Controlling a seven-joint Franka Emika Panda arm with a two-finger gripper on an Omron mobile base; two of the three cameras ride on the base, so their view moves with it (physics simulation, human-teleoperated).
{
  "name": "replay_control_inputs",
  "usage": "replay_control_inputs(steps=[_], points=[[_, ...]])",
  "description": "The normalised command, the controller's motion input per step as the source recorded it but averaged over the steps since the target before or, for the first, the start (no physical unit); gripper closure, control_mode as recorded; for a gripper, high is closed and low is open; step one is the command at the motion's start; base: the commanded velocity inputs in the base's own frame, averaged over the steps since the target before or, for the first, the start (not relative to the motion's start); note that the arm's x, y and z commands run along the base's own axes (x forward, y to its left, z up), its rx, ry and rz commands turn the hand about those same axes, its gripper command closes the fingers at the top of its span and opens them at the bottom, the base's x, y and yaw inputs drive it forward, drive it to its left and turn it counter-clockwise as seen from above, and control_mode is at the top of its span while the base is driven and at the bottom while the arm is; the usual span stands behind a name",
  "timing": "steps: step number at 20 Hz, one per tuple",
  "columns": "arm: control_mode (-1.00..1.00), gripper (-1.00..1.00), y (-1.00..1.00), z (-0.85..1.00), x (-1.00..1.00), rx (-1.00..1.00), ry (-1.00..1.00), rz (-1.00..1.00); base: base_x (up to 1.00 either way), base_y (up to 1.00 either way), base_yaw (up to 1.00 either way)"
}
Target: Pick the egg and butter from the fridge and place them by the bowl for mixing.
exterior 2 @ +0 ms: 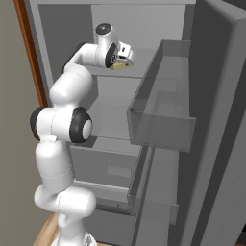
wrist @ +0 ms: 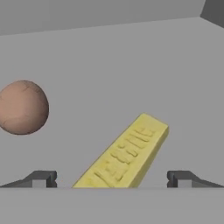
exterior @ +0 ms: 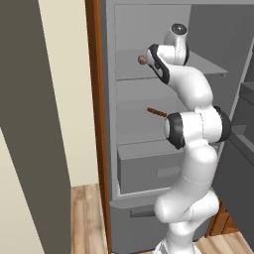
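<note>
Hand view shows spread claw (wrist: 112, 179) straddling butter (wrist: 124, 157), egg (wrist: 22, 107) beside.

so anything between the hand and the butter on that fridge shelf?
Nothing visible. In the hand view the butter lies on the grey shelf between the two open fingertips, with its near end at the hand. The egg sits apart, off to the side.

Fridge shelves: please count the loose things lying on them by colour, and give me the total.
Brown, round: 1, the egg on the upper shelf.
Pale yellow: 1, the butter on the same shelf, between the open fingertips of the gripper.
Reddish-brown, thin: 1, a small stick-like item on the lower shelf; what it is I cannot tell.
Total: 3.
</note>
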Motion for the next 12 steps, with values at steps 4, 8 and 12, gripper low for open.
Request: replay_control_inputs(steps=[4,8,12], points=[[-1.00,-1.00,0.00,-0.25,0.00,0.00,0.00,0.00,0.00,0.00,0.00],[-1.00,-1.00,0.00,-0.32,0.00,0.00,0.00,0.00,0.00,0.00,0.00],[-1.00,-1.00,0.00,-0.20,0.04,0.00,0.00,0.00,0.00,0.00,0.00]])
